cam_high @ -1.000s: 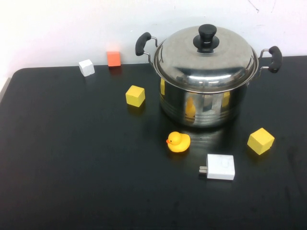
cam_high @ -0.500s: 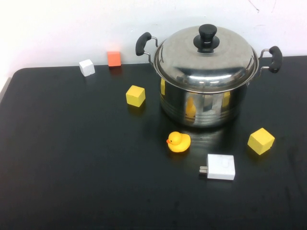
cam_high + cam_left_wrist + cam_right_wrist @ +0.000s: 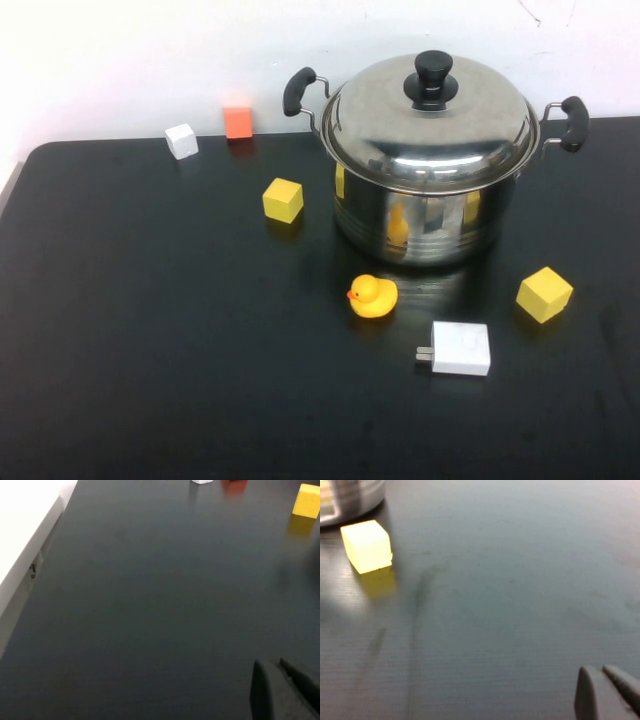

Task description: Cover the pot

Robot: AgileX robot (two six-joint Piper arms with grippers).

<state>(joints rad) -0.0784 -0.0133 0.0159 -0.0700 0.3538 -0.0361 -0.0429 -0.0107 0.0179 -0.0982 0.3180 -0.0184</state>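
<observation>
The large steel pot [image 3: 425, 225] with two black side handles stands at the back right of the black table. The domed steel lid [image 3: 430, 125] with a black knob [image 3: 431, 78] sits on top of it, level on the rim. Neither arm shows in the high view. My left gripper [image 3: 274, 667] is shut and empty, low over bare table on the left side. My right gripper [image 3: 598, 672] is shut and empty, over bare table on the right side; the pot's base [image 3: 350, 497] shows in a corner of that view.
A rubber duck [image 3: 372, 296] and a white charger [image 3: 460, 348] lie in front of the pot. Yellow cubes sit left [image 3: 283, 200] and right [image 3: 544, 294] of it; the right one shows in the right wrist view [image 3: 367, 546]. A white cube [image 3: 181, 141] and orange cube [image 3: 238, 122] are at the back left.
</observation>
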